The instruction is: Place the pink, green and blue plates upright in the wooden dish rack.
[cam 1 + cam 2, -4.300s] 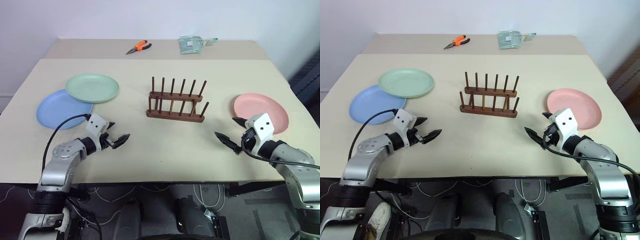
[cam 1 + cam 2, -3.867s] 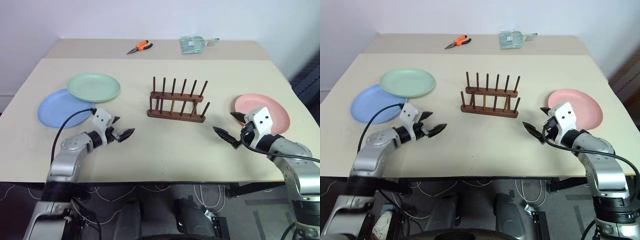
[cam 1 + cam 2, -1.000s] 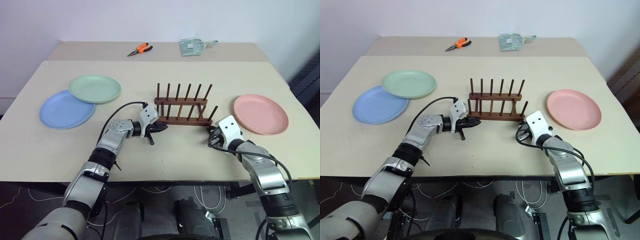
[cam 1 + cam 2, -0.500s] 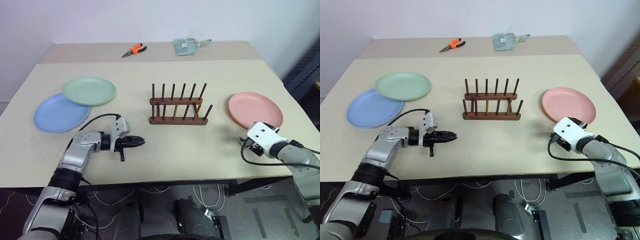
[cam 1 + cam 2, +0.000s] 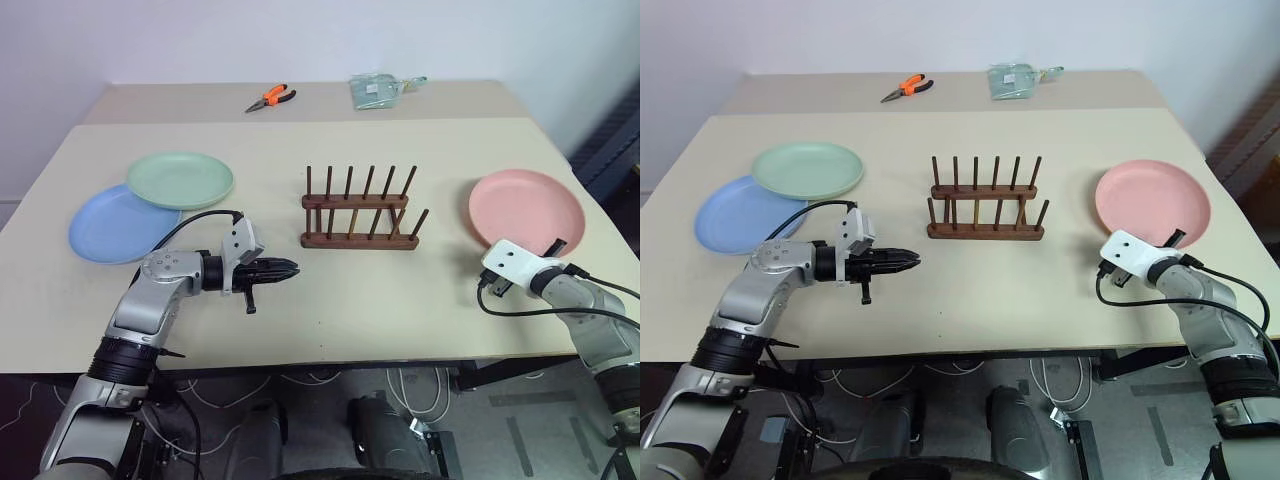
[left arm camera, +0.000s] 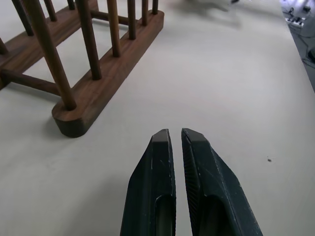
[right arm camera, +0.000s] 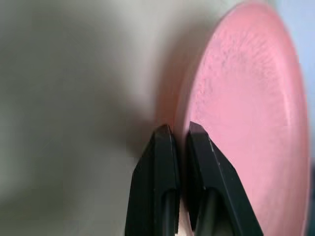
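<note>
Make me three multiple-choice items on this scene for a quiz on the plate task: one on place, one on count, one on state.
1. The green plate lies:
A. overlapping the blue plate
B. in the wooden rack
C. beside the pink plate

2. Plates standing in the rack:
A. two
B. none
C. one

3. The left gripper is:
A. wide open
B. gripping a peg
C. shut, empty

Answers: 1 A, its rim covers the blue plate's edge; 2 B, the pegs hold nothing; 3 C, its fingers meet over bare table.
</note>
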`<state>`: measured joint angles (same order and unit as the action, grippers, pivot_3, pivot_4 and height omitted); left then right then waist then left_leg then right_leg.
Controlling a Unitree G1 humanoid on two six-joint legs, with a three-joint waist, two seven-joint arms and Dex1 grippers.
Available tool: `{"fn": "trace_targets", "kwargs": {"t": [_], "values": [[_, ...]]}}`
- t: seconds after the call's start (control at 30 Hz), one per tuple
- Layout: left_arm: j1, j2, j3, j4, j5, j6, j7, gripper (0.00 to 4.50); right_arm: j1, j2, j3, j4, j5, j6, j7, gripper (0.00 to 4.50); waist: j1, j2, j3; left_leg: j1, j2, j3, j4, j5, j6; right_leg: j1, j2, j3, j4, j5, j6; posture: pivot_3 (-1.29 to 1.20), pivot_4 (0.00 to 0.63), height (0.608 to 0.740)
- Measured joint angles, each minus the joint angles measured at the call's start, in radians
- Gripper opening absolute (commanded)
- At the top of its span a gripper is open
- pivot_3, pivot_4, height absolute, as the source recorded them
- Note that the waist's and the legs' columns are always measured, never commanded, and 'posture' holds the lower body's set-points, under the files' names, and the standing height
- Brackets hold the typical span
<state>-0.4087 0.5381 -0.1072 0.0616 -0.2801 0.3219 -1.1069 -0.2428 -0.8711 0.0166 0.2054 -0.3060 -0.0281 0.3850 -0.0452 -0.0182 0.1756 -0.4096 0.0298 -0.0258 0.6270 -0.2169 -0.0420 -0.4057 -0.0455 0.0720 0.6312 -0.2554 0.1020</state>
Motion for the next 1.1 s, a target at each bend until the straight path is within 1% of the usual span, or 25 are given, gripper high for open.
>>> {"fn": "trace_targets", "kwargs": {"t": [0.07,0.13,0.2,0.23,0.3,0.33,0.4,0.5,0.63,0.93,1.1], "values": [[-0.002,-0.012,0.013,0.015,0.000,-0.013,0.030,0.33,-0.013,-0.004,-0.048,-0.106,0.040,0.013,0.015,0.05,0.000,0.000,0.000,0.000,0.000,0.000,0.000,0.000,0.000,0.000,0.001,0.000,0.000,0.000,0.000,0.00,0.150,0.732],[-0.015,-0.022,0.041,0.062,0.002,-0.036,0.069,0.33,-0.057,0.056,-0.128,-0.241,0.193,0.097,0.058,0.05,0.000,0.000,0.000,0.000,0.001,-0.001,0.000,0.000,0.000,0.000,0.002,0.000,0.001,0.000,0.000,0.00,0.150,0.732],[-0.034,-0.027,0.064,0.096,0.001,-0.065,0.087,0.33,-0.117,0.155,-0.200,-0.410,0.450,0.256,0.098,0.05,0.002,-0.002,0.001,0.000,0.001,-0.002,0.000,0.000,0.000,0.001,0.002,-0.001,0.001,0.001,0.002,0.00,0.150,0.732],[-0.038,-0.030,0.068,0.096,-0.003,-0.075,0.084,0.33,-0.136,0.194,-0.227,-0.486,0.611,0.339,0.106,0.05,0.003,-0.002,0.001,0.000,0.001,-0.003,0.000,0.000,0.000,0.002,0.002,-0.001,0.000,0.001,0.002,0.00,0.150,0.732],[-0.038,-0.033,0.070,0.095,-0.015,-0.100,0.067,0.33,-0.158,0.265,-0.287,-0.617,0.989,0.510,0.103,0.05,0.010,-0.003,0.002,-0.001,0.001,-0.003,0.000,0.000,0.000,0.003,0.000,-0.002,0.000,0.001,0.003,0.00,0.150,0.732],[-0.038,-0.035,0.070,0.095,-0.016,-0.108,0.062,0.33,-0.163,0.280,-0.300,-0.658,1.116,0.563,0.097,0.05,0.015,-0.003,0.002,-0.001,0.001,-0.003,0.000,0.000,0.000,0.003,0.000,-0.003,-0.001,0.001,0.002,0.00,0.150,0.732],[-0.038,-0.039,0.070,0.094,-0.017,-0.113,0.055,0.33,-0.173,0.309,-0.320,-0.704,1.288,0.635,0.053,0.05,0.027,-0.005,0.002,-0.001,0.001,-0.002,0.001,0.000,0.000,0.003,-0.001,-0.002,-0.001,0.000,0.000,0.00,0.150,0.732],[-0.037,-0.039,0.070,0.093,-0.017,-0.113,0.045,0.33,-0.171,0.328,-0.337,-0.692,1.378,0.682,-0.024,0.05,0.033,-0.005,0.002,-0.001,0.001,-0.002,0.001,0.000,0.000,0.002,-0.002,-0.002,-0.002,0.000,0.000,0.00,0.150,0.732],[-0.035,-0.039,0.070,0.070,-0.018,-0.109,0.038,0.33,-0.169,0.346,-0.344,-0.673,1.429,0.699,-0.082,0.05,0.030,-0.005,0.002,-0.001,0.001,-0.001,0.000,0.000,0.001,0.001,-0.001,-0.002,-0.001,0.000,0.000,0.00,0.150,0.732],[0.003,-0.033,0.070,0.014,-0.059,-0.073,0.035,0.33,-0.164,0.364,-0.361,-0.608,1.509,0.702,-0.125,0.05,0.026,-0.005,0.002,-0.001,0.001,-0.001,-0.001,0.000,0.001,0.000,0.000,-0.002,-0.001,0.000,0.000,0.00,0.150,0.732],[0.009,-0.028,0.072,0.002,-0.073,-0.066,0.026,0.33,-0.137,0.364,-0.361,-0.562,1.516,0.710,-0.125,0.05,0.028,-0.005,0.002,-0.001,0.001,-0.001,-0.001,0.000,0.001,0.000,-0.001,-0.002,-0.002,0.000,0.000,0.00,0.150,0.732]]}}
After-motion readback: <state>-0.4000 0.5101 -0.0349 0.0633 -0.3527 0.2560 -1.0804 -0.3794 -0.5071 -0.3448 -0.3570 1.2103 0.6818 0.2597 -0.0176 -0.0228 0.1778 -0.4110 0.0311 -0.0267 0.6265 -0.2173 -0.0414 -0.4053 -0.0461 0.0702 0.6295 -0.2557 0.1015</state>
